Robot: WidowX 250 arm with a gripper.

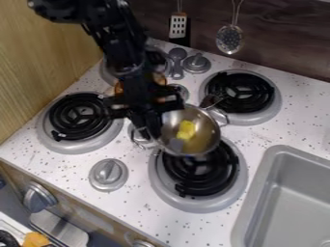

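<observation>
The black gripper (pixel 149 131) hangs down at the left side of a small metal pot (pixel 209 126), close to its rim and left wire handle. Whether it touches the pot cannot be told. The pot overlaps the back part of the front right burner (pixel 199 169), its other wire handle pointing to the upper right. Inside the pot lie a yellow object (pixel 186 130) and a small greyish-purple piece (pixel 176 144). Behind the arm an orange object (pixel 159 79) is partly hidden at the back left burner.
Other burners stand at the left (pixel 80 118) and back right (pixel 241 91). A grey sink (pixel 258 193) is at the lower right. Knobs (pixel 108 174) rise from the speckled stovetop (pixel 296 113). A slotted spatula (pixel 178 26) and a perforated spoon (pixel 229 39) hang at the back wall.
</observation>
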